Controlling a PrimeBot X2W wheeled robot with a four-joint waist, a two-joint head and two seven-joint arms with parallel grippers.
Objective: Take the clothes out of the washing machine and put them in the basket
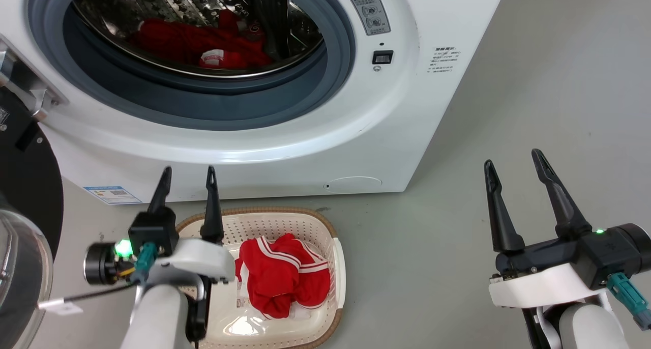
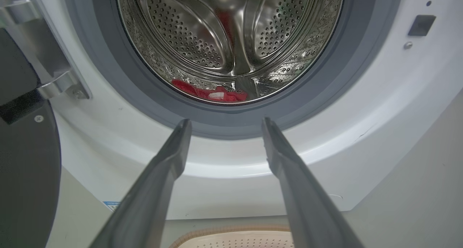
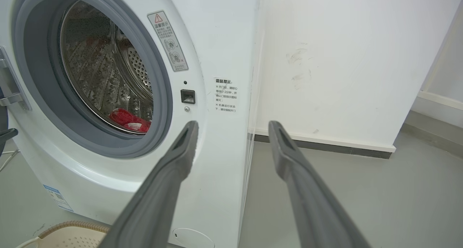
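Note:
The white washing machine (image 1: 285,150) stands open, its grey gasket (image 1: 213,110) ringing the steel drum. Red clothes (image 1: 198,41) lie at the drum's bottom, seen also as red clothes (image 2: 209,92) and red clothes (image 3: 129,120) in the wrist views. One red garment (image 1: 282,280) with white stripes lies in the cream basket (image 1: 338,267) on the floor before the machine. My left gripper (image 1: 188,178) hangs open and empty above the basket's left part, pointing at the machine's front. My right gripper (image 1: 513,162) is open and empty over bare floor to the right.
The black-rimmed glass door (image 1: 20,237) hangs open at the far left, close to my left arm. Grey floor (image 1: 534,84) stretches to the right of the machine. A white wall (image 3: 343,60) with a skirting board stands behind.

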